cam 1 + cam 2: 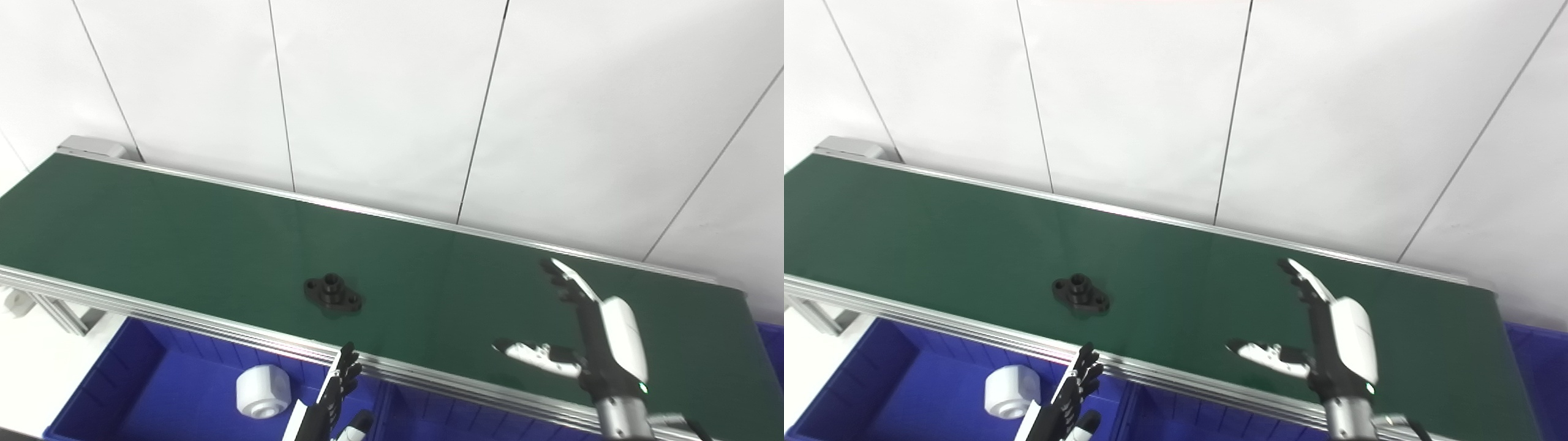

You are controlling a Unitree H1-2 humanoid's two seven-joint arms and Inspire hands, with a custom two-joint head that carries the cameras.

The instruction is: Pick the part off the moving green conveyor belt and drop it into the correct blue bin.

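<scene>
While black flanged part (332, 293) sits mid green belt (184, 239), right hand (588, 343) hovers spread, empty; left hand (334, 398) low over blue bin (122, 380), fingers apart, empty.

Right hand (603, 343): white shell, black fingers (566, 285) white-tipped, green light at wrist. Left hand (334, 398): black fingers.

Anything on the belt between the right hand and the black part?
No. Between the right hand and the black part lies only bare green belt, in both eye views.
</scene>
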